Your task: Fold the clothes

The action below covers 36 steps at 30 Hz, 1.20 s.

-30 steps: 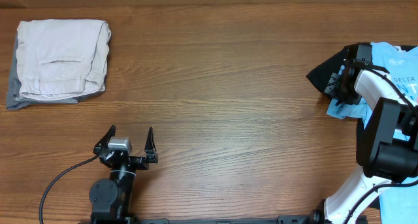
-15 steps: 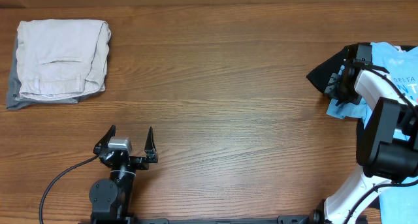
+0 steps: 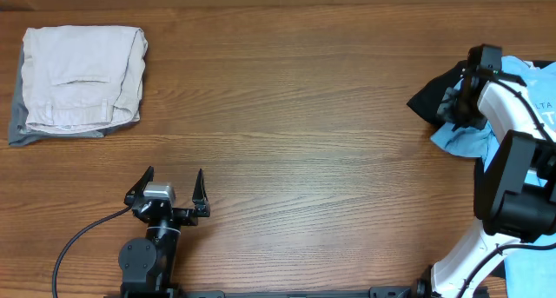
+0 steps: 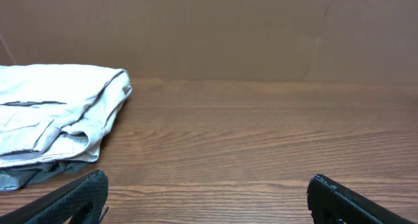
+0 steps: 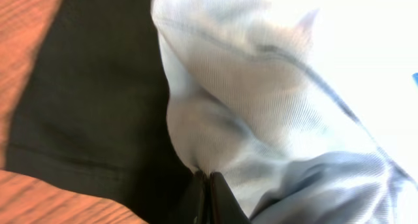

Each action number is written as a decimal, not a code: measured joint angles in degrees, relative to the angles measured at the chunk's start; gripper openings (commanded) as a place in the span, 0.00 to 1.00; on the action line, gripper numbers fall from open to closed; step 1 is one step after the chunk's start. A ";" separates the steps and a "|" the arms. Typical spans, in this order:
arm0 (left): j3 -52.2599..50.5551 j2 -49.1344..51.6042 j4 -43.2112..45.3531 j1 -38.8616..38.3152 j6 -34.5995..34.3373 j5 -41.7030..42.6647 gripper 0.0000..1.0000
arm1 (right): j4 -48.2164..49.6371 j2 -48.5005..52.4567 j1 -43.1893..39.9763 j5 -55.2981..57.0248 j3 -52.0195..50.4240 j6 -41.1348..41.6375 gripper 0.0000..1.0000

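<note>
Wooden table [image 3: 304, 115]; blue shirt [image 3: 462, 140] bunched at its far right edge, seemingly over a dark cloth [image 3: 428, 98]. Right gripper [image 5: 209, 186] is pinched tight on a shirt fold; left gripper [image 3: 171, 183], wide and empty, sits well apart leftward.

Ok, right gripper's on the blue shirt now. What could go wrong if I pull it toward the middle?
1. The right gripper pinches only a small fold of the T-shirt, so the fabric could slip out under a pull.
2. The black garment lies right against that fold; it may be caught or dragged along.
3. The left gripper is open and far off, so the T-shirt would likely bunch.
</note>
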 measured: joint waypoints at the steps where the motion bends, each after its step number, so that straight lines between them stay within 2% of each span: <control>1: 0.00 0.00 -0.02 0.00 0.00 0.00 1.00 | -0.24 -0.04 0.00 -0.04 0.42 0.00 0.04; 9: 0.00 0.00 -0.02 0.00 0.00 0.00 1.00 | -2.78 -0.13 0.00 -2.43 0.74 0.00 0.05; 15: 0.00 0.00 0.00 0.00 0.00 0.00 1.00 | -5.16 -0.13 0.00 -3.65 0.74 0.13 0.28; 17: 0.00 0.00 0.00 0.00 0.00 0.00 1.00 | -5.62 -0.13 0.00 -3.87 0.72 0.02 0.41; 19: 0.00 0.00 0.00 0.00 0.00 0.00 1.00 | -5.20 -0.13 0.00 -4.00 0.39 0.22 0.47; 21: 0.00 0.00 0.00 0.00 0.00 0.00 1.00 | -5.16 -0.13 0.00 -4.15 -0.35 0.20 0.58; 24: 0.00 0.00 0.00 0.00 0.02 0.00 1.00 | -5.95 -0.13 0.00 -4.42 -1.16 0.66 0.67; 27: 0.00 0.00 0.00 0.00 0.00 0.00 1.00 | -7.23 -0.13 0.02 -4.55 -1.20 2.03 0.73; 36: 0.00 0.00 -0.02 0.00 0.00 0.00 1.00 | -13.35 -0.13 2.82 -4.96 -1.22 7.34 0.84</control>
